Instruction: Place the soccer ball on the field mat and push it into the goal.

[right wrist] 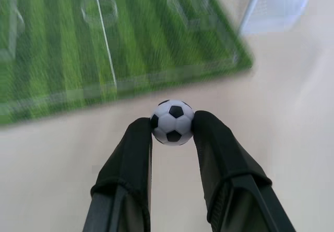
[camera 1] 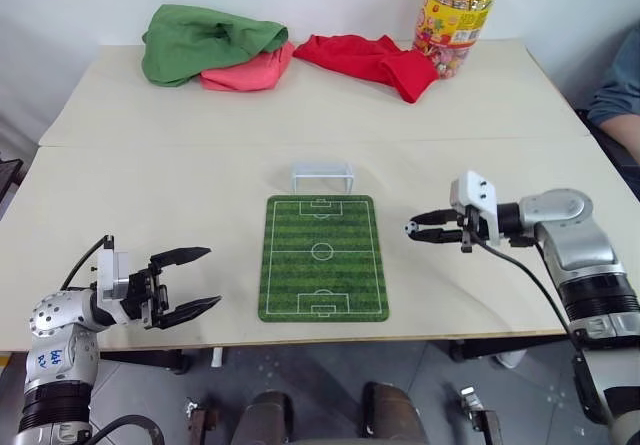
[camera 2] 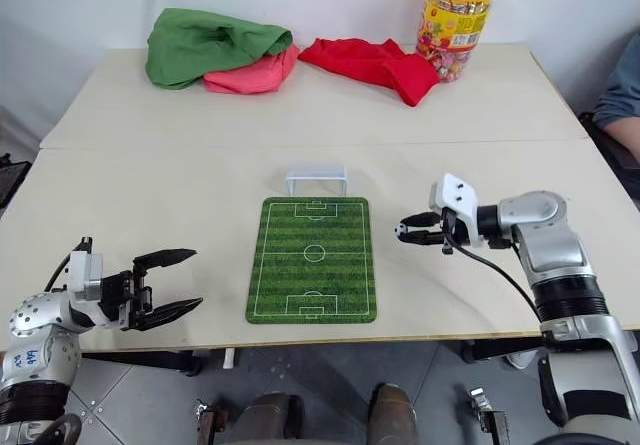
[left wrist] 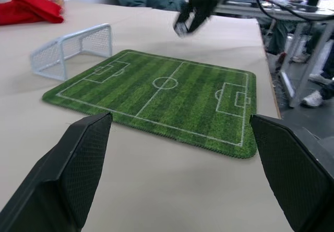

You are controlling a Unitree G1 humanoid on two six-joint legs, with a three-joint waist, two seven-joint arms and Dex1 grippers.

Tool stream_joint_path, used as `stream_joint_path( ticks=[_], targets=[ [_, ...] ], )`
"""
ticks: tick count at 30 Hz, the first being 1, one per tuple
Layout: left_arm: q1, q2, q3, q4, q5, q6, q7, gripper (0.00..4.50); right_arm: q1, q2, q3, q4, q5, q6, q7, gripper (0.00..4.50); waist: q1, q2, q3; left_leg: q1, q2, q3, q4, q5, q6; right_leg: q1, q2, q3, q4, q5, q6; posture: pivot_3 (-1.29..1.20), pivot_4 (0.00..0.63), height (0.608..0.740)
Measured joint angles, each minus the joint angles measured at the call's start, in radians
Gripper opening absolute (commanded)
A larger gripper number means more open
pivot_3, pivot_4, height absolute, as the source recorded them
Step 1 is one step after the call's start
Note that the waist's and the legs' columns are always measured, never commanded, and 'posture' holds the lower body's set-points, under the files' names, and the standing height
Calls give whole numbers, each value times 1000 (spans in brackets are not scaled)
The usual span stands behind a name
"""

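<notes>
On the pale table (camera 1: 150, 180) we see the right gripper (camera 1: 414, 228) clamped on the soccer ball (right wrist: 172, 122), just right of the field mat (camera 1: 322, 257); the left gripper (camera 1: 190, 281) gapes apart.

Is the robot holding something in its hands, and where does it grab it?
Yes. The right gripper pinches the soccer ball by its two sides, between its fingertips, beside the field mat. The left gripper is open and holds nothing.
</notes>
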Motion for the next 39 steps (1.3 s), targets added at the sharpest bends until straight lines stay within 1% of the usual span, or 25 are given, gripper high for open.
stream_joint_path(
  ticks=[5, 7, 8, 11, 16, 22, 27, 30, 33, 39],
  targets=[
    [0, 0, -14, -1, 1, -1, -24, 4500, 16, -12, 36, -312, 69, 244, -13, 870, 3, 0, 0, 0, 0, 0, 0, 0, 0, 0, 0, 0, 0, 0, 0, 0, 150, 740],
    [-1, 0, -20, 15, 4, -10, -24, 4500, 23, 7, 80, -443, 91, 338, -41, 870, 2, 0, 0, 0, 0, -1, 0, 0, 0, -1, 0, 0, 1, 0, 0, 0, 150, 740],
    [-3, 0, -26, 29, 5, -14, -24, 4500, 33, 35, 122, -521, 106, 378, -56, 870, 2, 0, 0, 0, 1, 0, 0, -1, -1, -1, 0, 0, 1, 0, 0, 0, 150, 740],
    [1, 0, -36, 40, 12, -40, -25, 4500, 50, 67, 217, -604, 95, 428, -104, 870, 2, 0, 0, -1, 0, 0, 1, -1, 0, -2, 0, 1, 1, 0, 0, 0, 150, 740],
    [46, 11, -36, 63, 14, -68, -25, 4500, 55, 67, 306, -620, 37, 443, -149, 870, 4, 0, 0, -1, 0, 0, 1, -1, 0, -3, 0, 1, 2, 0, 0, 0, 150, 740],
    [102, 61, -12, 64, 8, -90, -25, 4500, 54, 109, 434, -601, -40, 372, -164, 870, 1, 0, 0, -2, 0, 2, 1, -1, 0, -5, 0, 2, 4, 0, 0, 0, 150, 740],
    [124, 66, 4, 64, 5, -92, -25, 4500, 40, 130, 476, -533, -84, 312, -158, 870, 2, 0, 0, -2, 0, 2, 1, -1, 0, -5, 0, 2, 4, 0, 0, 0, 150, 740],
    [126, 63, 6, 49, 3, -91, -24, 4500, -2, 190, 499, -466, -107, 276, -151, 870, 1, -1, 0, -2, 0, 2, 1, -1, 0, -6, 0, 2, 4, 0, 0, 0, 150, 740],
    [128, 57, 6, 23, 3, -91, -24, 4500, -23, 214, 515, -421, -125, 244, -143, 870, 0, -1, 0, -2, 0, 2, 0, -1, 0, -6, 0, 2, 4, 0, 0, 0, 150, 740],
    [135, 53, 7, 15, 3, -87, -23, 4500, -29, 227, 518, -390, -138, 207, -123, 870, 1, -1, 0, -2, 0, 2, 1, -1, 0, -6, 0, 2, 4, 0, 0, 0, 150, 740]
  ],
)
